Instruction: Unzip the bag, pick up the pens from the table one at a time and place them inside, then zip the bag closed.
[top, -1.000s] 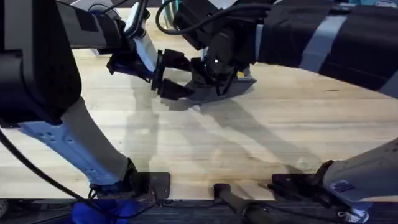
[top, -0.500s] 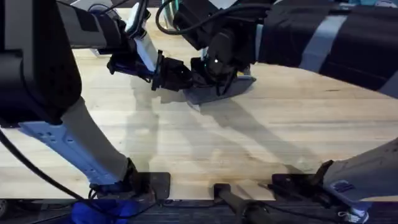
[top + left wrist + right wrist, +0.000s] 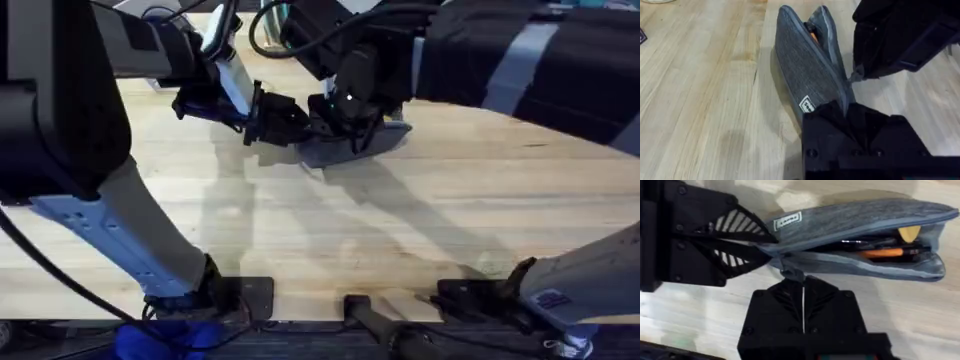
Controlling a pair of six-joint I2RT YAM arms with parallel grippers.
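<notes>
Both my sets of fingers are clamped at one end of the bag (image 3: 860,227): the left (image 3: 268,118) pinches the woven blue-grey fabric, the right (image 3: 335,115) grips the zipper end beside it. It lies on the pale, grained plank surface (image 3: 400,220), mouth gaping, an orange pen (image 3: 885,252) inside. A small white label (image 3: 807,105) is unreadable.

A blue crumpled object (image 3: 160,340) sits below the counter's (image 3: 330,240) near edge, and a small dark item (image 3: 642,36) lies at its far side.
</notes>
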